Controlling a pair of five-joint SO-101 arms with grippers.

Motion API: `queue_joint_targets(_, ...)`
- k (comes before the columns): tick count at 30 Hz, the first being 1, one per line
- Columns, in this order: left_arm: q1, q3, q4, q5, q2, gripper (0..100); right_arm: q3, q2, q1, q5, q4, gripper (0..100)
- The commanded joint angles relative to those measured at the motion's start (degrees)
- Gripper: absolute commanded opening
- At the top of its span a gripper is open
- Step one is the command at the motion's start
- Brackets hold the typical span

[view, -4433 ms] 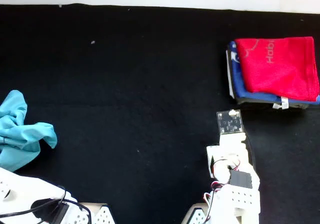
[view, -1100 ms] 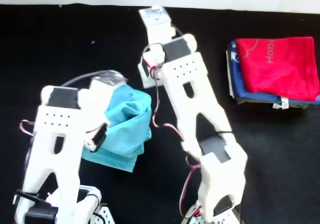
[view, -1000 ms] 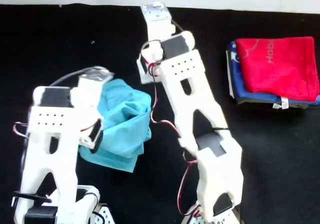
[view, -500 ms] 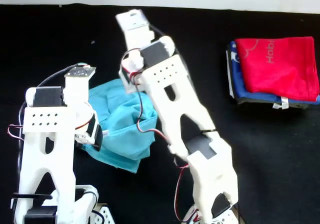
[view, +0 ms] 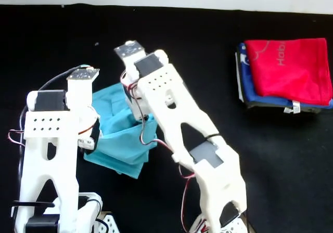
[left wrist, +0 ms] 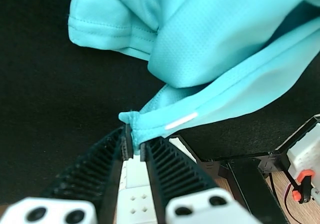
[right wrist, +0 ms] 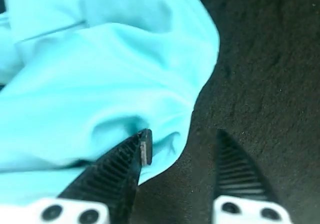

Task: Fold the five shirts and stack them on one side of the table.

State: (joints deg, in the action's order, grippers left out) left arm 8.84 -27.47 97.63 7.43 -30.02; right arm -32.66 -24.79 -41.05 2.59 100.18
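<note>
A crumpled teal shirt (view: 122, 139) lies on the black table between my two arms. My left gripper (view: 98, 139) is at the shirt's left side, shut on a bunched bit of hem (left wrist: 133, 129); the cloth (left wrist: 210, 44) hangs stretched away from the left gripper (left wrist: 134, 146). My right arm stretches across from the right, and its gripper (view: 131, 95) sits at the shirt's right edge. The right gripper (right wrist: 182, 146) is open, with one finger over the teal cloth (right wrist: 90, 84) and the other over bare table.
A stack of folded shirts stands at the right side, a red one (view: 289, 69) on top of a blue one (view: 251, 90). Black cloth (view: 208, 46) covers the table. An arm base (left wrist: 300, 159) and the table's near edge lie behind the left gripper.
The shirt came from the left edge toward the middle, held by the left gripper. Over the last second the right gripper swung left and back toward me, and came over the shirt's right edge.
</note>
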Motion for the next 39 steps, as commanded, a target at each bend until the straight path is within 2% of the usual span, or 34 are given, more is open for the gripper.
queue_joint_targets(1, 0.2, 0.2, -0.5, -0.6, -1.5, 1, 0.7, 8.0, -2.8, -1.1, 0.8, 28.8)
queue_joint_targets(6, 0.2, 0.2, -0.4, -0.6, -1.5, 1, 1.9, 6.5, -6.5, -1.1, 0.3, 28.8)
queue_joint_targets(11, 0.2, 0.2, -0.1, -0.6, -1.8, 1, 1.4, 0.3, -6.5, -1.2, -3.8, 25.5)
queue_joint_targets(14, 0.2, 0.3, -0.1, -0.6, -1.9, 1, 1.3, -2.9, -5.2, -4.8, -7.3, 19.2)
queue_joint_targets(18, 0.2, 0.2, -0.1, -0.6, -1.9, 1, 1.3, -4.3, -0.7, -7.5, -10.6, 1.2)
queue_joint_targets(21, 0.2, 0.8, -0.4, -0.6, -1.9, 1, -0.7, -4.1, 4.4, -7.5, -10.7, 1.1)
queue_joint_targets(25, 0.3, 5.7, -1.0, -0.5, -1.9, 1, -11.2, -4.1, 11.6, -7.5, -6.0, 0.6)
queue_joint_targets(32, 0.0, 20.2, -4.9, -0.5, -1.9, 1, -40.0, -4.2, 21.1, -7.5, 0.7, 0.6)
queue_joint_targets(39, 0.0, 41.6, -4.4, -0.5, -1.9, 1, -59.0, -4.2, 24.9, -7.5, 0.8, 0.6)
